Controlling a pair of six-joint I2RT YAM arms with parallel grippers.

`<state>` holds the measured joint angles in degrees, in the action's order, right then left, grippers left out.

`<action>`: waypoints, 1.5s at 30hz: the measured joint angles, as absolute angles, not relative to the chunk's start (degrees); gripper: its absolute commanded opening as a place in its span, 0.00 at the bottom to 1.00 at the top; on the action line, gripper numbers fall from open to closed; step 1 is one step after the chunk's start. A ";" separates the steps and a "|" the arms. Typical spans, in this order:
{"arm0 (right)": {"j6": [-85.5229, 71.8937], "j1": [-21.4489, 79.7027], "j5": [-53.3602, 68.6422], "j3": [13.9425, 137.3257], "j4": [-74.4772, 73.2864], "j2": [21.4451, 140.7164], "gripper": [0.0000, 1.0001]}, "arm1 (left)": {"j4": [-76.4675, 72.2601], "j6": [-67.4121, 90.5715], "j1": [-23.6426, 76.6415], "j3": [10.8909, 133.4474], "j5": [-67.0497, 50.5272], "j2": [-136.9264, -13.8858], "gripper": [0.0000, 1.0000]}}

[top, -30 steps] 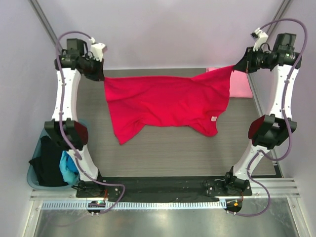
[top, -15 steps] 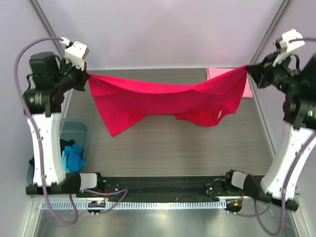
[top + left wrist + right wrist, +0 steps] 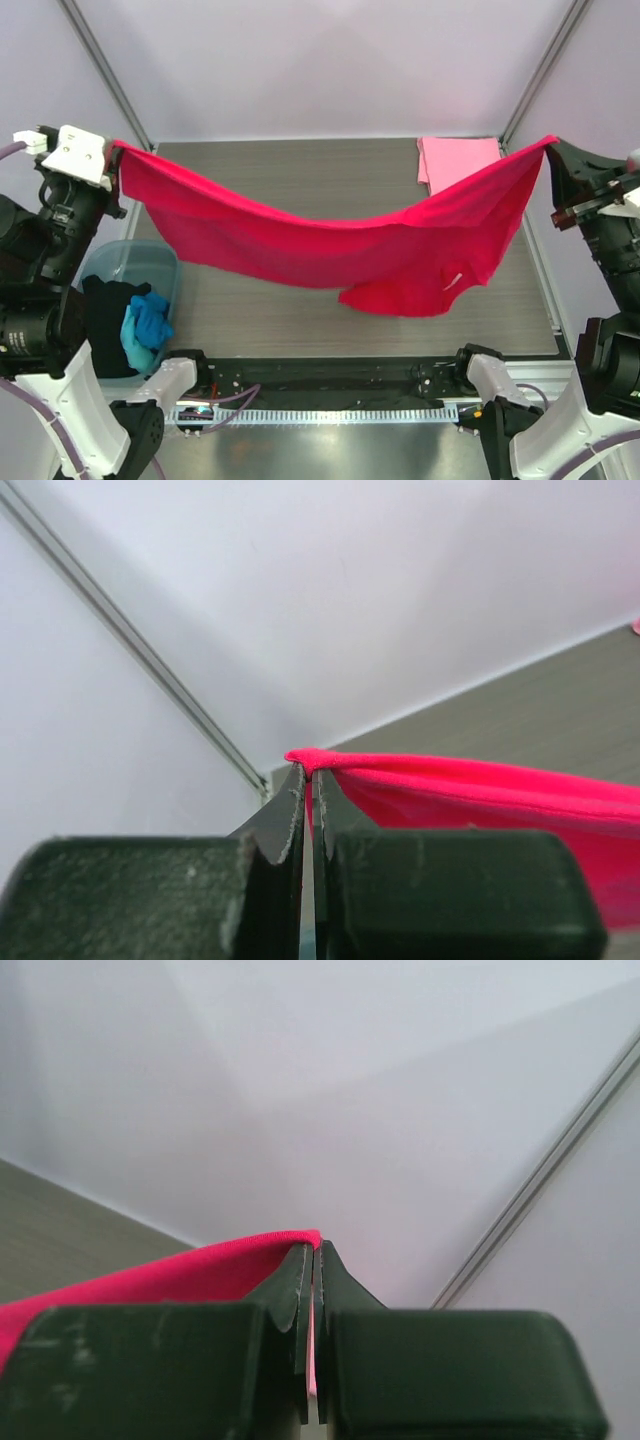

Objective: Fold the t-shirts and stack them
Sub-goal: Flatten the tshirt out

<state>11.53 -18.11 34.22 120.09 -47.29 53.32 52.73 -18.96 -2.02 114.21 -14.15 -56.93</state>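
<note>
We note left gripper [image 3: 308, 772] closed tight on one crimson t-shirt [image 3: 400, 260] corner, right gripper [image 3: 313, 1252] likewise opposite, cloth sagging between.

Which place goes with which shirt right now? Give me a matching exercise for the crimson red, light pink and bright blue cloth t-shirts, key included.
Things:
1. crimson red cloth t-shirt
2. light pink cloth t-shirt
3. bright blue cloth t-shirt

Places:
A. in the translucent plastic bin at the left
B. hanging between the left gripper and right gripper, both shut on it
C. lying flat on the grey table, far right corner

Pairs: 1-B, 2-C, 3-A
</note>
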 measured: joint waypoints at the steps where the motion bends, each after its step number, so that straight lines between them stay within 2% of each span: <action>1: 11.20 -18.11 33.85 121.60 -46.76 54.11 0.01 | 52.62 -19.25 -2.02 115.57 -13.76 -57.36 0.00; 7: 9.32 -18.04 32.01 131.85 -41.95 63.64 0.01 | 51.72 -20.45 -2.02 125.21 -10.72 -64.90 0.00; 11: 8.84 -18.04 31.88 133.99 -37.80 71.29 0.01 | 50.68 -21.41 -2.02 128.16 -10.07 -72.58 0.00; 16: 8.34 -18.00 34.15 127.17 -34.74 78.89 0.01 | 49.78 -21.85 -2.00 121.60 -11.90 -80.86 0.00; 23: 9.87 -15.18 35.00 109.84 -33.95 89.23 0.01 | 48.97 -23.27 -1.58 107.13 -18.04 -93.27 0.00; 29: 13.87 -6.55 32.23 104.73 -33.78 101.60 0.01 | 47.68 -22.57 -1.13 111.79 -19.46 -110.56 0.00; 33: 14.28 -3.05 31.09 111.15 -33.63 115.18 0.01 | 45.95 -21.10 -0.93 118.69 -19.27 -122.78 0.00; 39: 14.11 -3.55 25.85 131.94 -32.36 137.62 0.01 | 41.76 -19.64 -0.71 124.38 -14.26 -133.12 0.00; 45: 11.81 -4.05 21.71 140.07 -30.15 147.15 0.01 | 37.06 -17.06 -0.71 128.27 -7.94 -138.08 0.00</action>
